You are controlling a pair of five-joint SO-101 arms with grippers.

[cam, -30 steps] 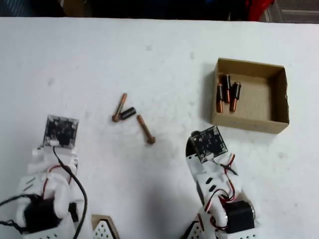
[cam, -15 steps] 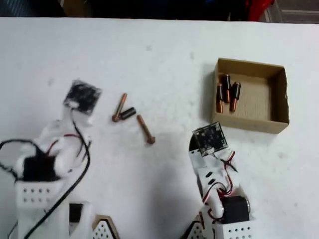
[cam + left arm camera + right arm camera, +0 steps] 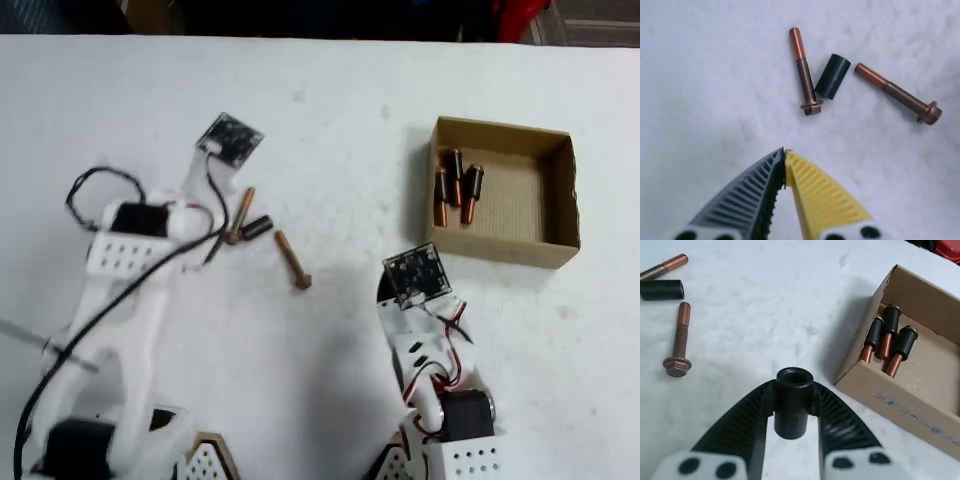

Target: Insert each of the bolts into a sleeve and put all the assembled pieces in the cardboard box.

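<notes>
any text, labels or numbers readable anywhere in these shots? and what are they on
Cardboard box, outer wall, right wrist view: a row of small blue printed marks, too small and blurred to read.
Bolts and sleeves: no lettering or numbers can be made out on them.
So no text can be quoted as it reads.

White tabletop (image 3: 330, 90), dark space past its far edge, red object (image 3: 520, 15) beyond it

I find no legible text or numbers; the cardboard box (image 3: 900, 407) carries small blue marks on its outer wall (too small to decipher).
</notes>
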